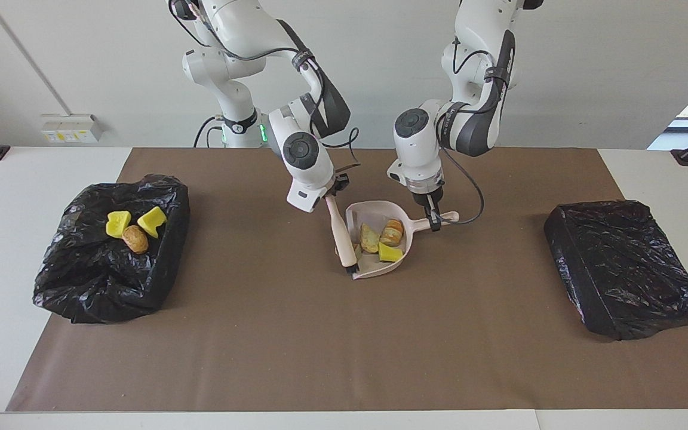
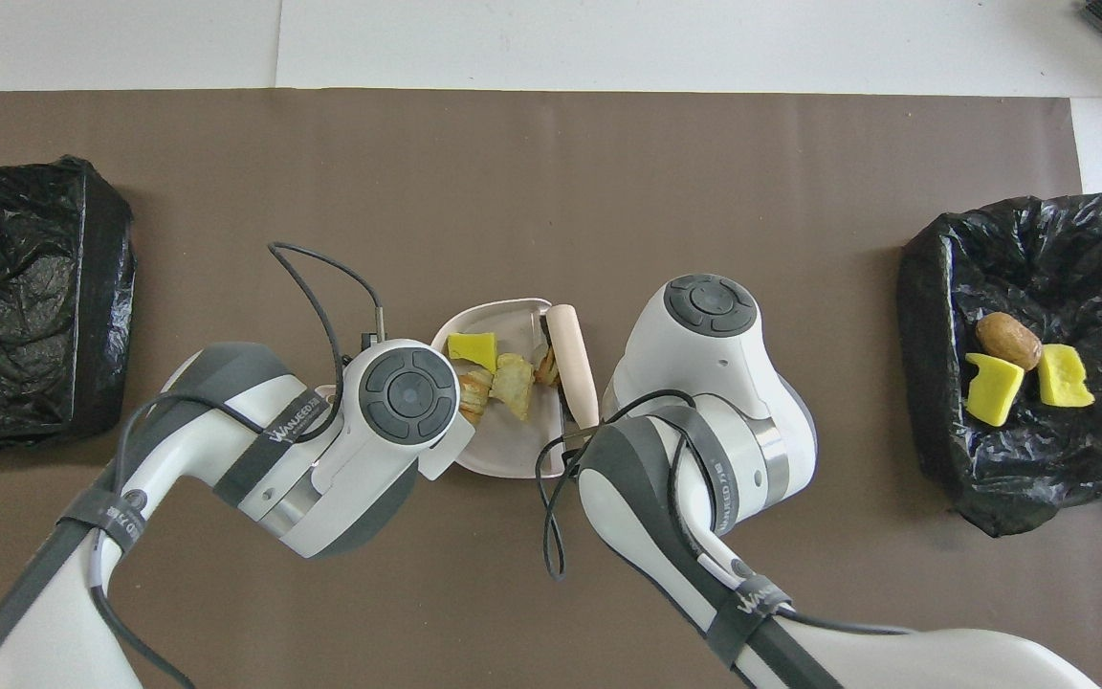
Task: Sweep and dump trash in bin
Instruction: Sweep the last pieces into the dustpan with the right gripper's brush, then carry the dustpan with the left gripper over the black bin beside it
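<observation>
A pale pink dustpan (image 1: 361,210) (image 2: 505,450) lies mid-table. My left gripper (image 1: 433,218) is shut on its handle. In the pan lie several bits of trash: a yellow wedge (image 1: 390,253) (image 2: 473,348) and golden pastry lumps (image 1: 393,232) (image 2: 514,373). My right gripper (image 1: 333,191) is shut on the beige brush (image 1: 344,236) (image 2: 574,362), whose dark bristles stand at the pan's open lip, against a lump (image 2: 544,365). The bin (image 1: 99,286) (image 2: 1039,478), lined in black plastic at the right arm's end, holds two yellow wedges (image 1: 118,223) (image 2: 991,388) and a brown lump (image 1: 135,239) (image 2: 1008,340).
A second black-bagged box (image 1: 624,266) (image 2: 25,297) sits at the left arm's end of the table. A brown mat (image 1: 344,346) covers the table. In the overhead view both wrists hide the grippers.
</observation>
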